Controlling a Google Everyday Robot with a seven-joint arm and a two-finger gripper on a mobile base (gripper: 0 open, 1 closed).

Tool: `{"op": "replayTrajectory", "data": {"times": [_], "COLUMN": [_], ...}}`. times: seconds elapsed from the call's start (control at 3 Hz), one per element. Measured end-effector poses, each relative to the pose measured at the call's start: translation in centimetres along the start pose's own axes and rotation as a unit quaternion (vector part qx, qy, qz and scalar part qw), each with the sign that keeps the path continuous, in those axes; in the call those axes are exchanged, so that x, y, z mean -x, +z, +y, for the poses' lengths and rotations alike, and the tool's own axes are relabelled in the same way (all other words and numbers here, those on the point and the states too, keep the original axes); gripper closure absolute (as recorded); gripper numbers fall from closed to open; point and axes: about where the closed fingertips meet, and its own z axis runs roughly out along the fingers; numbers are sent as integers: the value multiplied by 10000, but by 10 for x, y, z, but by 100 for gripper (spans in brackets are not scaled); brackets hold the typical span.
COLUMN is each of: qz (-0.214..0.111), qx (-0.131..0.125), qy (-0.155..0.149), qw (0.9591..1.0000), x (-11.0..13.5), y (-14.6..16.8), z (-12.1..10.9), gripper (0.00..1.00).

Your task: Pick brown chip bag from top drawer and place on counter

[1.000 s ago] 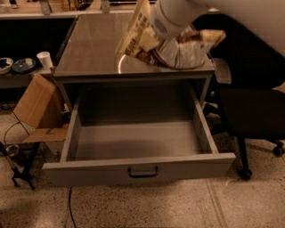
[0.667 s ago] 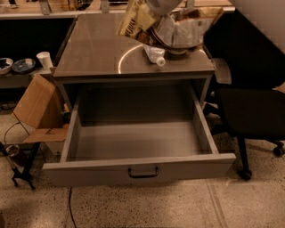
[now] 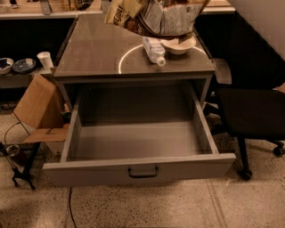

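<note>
The brown chip bag [image 3: 122,13] hangs in the air above the back of the counter [image 3: 93,49], partly cut off by the top edge of the camera view. My gripper [image 3: 176,20] is at the top edge over the counter's back middle, shut on the crumpled bag, and its dark fingers are mostly hidden by foil. The top drawer [image 3: 89,171] is pulled fully open below the counter. Its inside shows nothing but grey metal, and its dark handle [image 3: 143,172] faces the front.
A clear plastic bottle [image 3: 154,50] lies on the counter next to a white bowl [image 3: 179,45]. A cardboard box [image 3: 38,107] leans at the left, a black chair [image 3: 254,118] stands at the right, and a paper cup [image 3: 44,59] sits on the left shelf.
The gripper has lifted the chip bag higher and further back over the counter. The bottle and bowl under it now show.
</note>
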Motion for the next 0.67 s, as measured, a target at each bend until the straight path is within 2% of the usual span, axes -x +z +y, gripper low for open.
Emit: {"op": "replayTrajectory", "data": {"times": [0.33,0.67], "qz": [-312,-1095], "qx": [-276,-614], "qy": [173,276], "qw": [9990,9917], "x": [2,59], "y": [-7,-4], "z": [-5,9], "gripper": [100,100]}}
